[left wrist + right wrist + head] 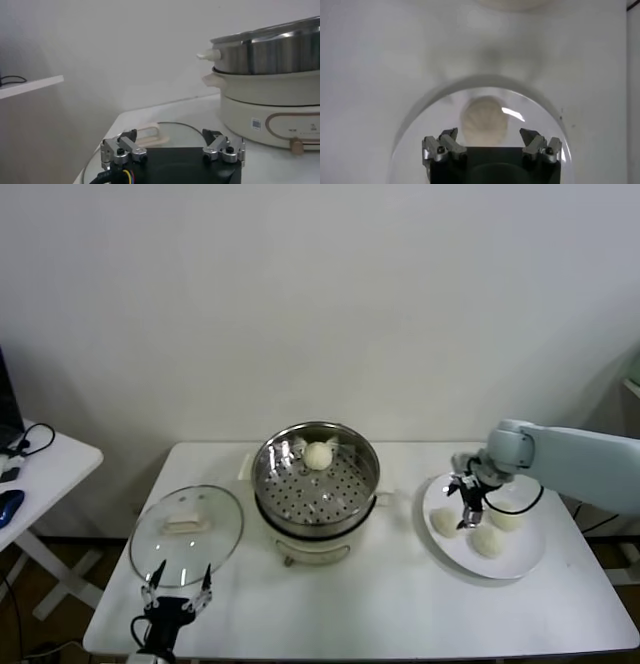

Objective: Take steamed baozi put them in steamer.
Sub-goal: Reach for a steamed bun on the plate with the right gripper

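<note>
The steel steamer [318, 484] on its cream base stands mid-table and holds one baozi [318, 455] at the back of its perforated floor. Three more baozi [487, 541] lie on a white plate [520, 562] to the right. My right gripper [466, 509] hangs open just above the plate's leftmost baozi [444, 522]. In the right wrist view that baozi [484, 120] lies between and beyond the open gripper [490, 135], untouched. My left gripper [178, 589] is open and empty at the front left. The left wrist view shows the steamer [270, 50] off to one side.
A round glass lid [187, 531] with a cream handle lies flat left of the steamer, just beyond my left gripper [169, 136]; it also shows in the left wrist view [190, 131]. A small white side table [40, 469] stands far left.
</note>
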Robot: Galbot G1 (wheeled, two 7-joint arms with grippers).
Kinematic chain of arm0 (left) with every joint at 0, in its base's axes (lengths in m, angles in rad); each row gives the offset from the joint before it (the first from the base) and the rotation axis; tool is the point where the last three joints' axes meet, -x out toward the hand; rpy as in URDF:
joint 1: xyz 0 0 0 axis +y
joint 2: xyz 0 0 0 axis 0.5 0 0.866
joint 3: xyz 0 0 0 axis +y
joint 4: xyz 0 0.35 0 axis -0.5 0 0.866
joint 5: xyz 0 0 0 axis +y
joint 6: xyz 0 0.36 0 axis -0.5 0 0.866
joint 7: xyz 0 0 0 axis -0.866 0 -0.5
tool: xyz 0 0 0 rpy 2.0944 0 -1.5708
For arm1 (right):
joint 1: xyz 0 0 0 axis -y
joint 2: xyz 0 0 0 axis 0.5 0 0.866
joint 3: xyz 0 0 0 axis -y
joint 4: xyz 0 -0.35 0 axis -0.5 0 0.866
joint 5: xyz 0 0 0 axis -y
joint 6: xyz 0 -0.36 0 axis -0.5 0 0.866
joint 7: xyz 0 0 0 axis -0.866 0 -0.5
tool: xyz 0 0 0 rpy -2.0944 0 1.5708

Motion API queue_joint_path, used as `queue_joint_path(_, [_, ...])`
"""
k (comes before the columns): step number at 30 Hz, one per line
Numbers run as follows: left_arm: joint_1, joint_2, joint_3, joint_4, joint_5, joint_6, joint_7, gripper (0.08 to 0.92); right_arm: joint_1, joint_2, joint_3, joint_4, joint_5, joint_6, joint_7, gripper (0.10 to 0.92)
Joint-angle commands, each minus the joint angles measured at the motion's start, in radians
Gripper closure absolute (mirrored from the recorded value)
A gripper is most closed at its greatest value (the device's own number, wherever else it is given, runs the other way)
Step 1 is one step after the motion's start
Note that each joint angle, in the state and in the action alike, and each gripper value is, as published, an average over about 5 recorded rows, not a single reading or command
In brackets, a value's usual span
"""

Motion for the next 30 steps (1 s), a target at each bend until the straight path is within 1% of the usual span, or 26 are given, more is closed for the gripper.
queue_joint_path(1, [-0.001, 0.000, -0.001, 0.002, 0.000, -0.001, 0.000, 0.177, -0.089, 0.014, 0.072, -0.033, -0.026, -0.021, 0.016, 0.203])
queue_joint_path(14, [-0.004, 0.002, -0.003, 0.010, 0.001, -0.006, -0.001, 0.177, -0.097, 0.034, 0.073, -0.069, -0.072, -0.015, 0.007, 0.205])
queue_joint_path(20, [-0.006, 0.002, -0.004, 0.013, 0.001, -0.007, -0.001, 0.177, -0.096, 0.035, 0.070, -0.074, -0.076, -0.011, -0.007, 0.272])
queue_joint_path(27, [-0.008, 0.002, -0.005, 0.014, 0.002, -0.008, -0.001, 0.177, -0.068, 0.033, 0.058, -0.063, -0.072, -0.006, -0.020, 0.395])
queue_joint_path(30, [-0.009, 0.003, -0.006, 0.013, 0.003, -0.008, -0.001, 0.177, 0.001, 0.024, 0.001, -0.020, -0.046, 0.005, -0.043, 0.412])
